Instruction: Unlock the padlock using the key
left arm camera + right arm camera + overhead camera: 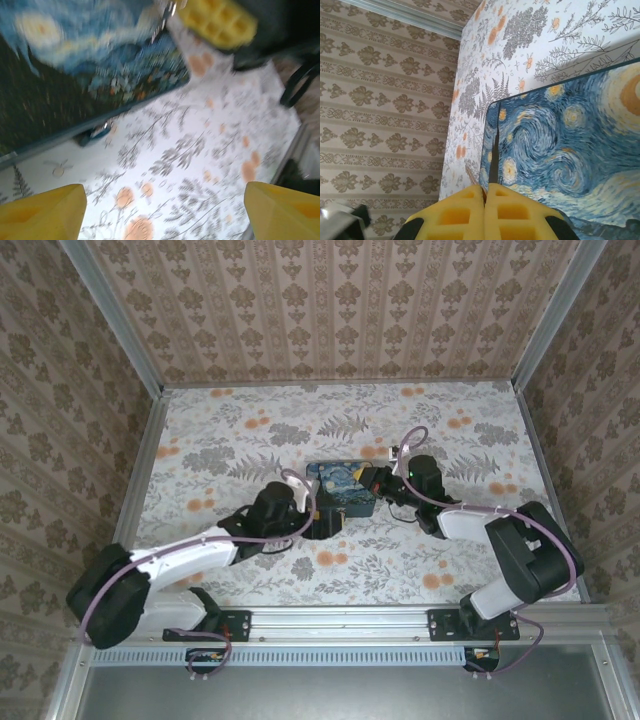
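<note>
Ahead of the left gripper: painted box, blurred.
Left gripper: fingers wide apart.
Right gripper: pads pressed together on the key, a thin brownish sliver at their tips.
Padlock: blurred dark bit under the box's front edge.

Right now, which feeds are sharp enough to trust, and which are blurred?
Left wrist: heavy motion blur, box and table smeared. Right wrist: crisp, the box's brushstrokes clear. Top: sharp, evenly lit, no glare.
</note>
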`<state>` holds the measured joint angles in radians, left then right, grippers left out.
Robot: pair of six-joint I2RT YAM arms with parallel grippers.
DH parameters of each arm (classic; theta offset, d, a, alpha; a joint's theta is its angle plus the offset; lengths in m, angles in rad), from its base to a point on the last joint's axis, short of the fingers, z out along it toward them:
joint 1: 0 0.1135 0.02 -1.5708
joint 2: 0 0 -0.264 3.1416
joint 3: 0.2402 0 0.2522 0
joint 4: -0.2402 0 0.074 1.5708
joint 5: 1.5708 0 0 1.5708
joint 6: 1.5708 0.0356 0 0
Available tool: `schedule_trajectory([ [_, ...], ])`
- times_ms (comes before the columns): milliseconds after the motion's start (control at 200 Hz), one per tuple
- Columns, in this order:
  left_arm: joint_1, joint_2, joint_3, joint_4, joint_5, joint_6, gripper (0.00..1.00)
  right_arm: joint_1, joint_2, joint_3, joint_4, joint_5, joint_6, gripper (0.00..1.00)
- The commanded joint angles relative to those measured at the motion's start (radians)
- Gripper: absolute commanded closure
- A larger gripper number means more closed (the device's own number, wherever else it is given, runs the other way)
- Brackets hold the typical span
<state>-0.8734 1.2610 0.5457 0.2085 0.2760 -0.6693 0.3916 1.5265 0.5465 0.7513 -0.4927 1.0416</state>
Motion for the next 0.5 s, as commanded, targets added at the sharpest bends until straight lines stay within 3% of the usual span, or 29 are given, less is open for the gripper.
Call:
schedule_trajectory([
  [0,-0.035,0.063,0.002,0.040,-0.048,0.091,0.18,-0.007,0.037,-0.005,0.001,-0.026,-0.022,1.00],
  [495,-0.054,0.330,0.043,0.239,-0.164,0.187,0.22,-0.039,0.170,0.021,0.062,-0.029,-0.004,1.00],
])
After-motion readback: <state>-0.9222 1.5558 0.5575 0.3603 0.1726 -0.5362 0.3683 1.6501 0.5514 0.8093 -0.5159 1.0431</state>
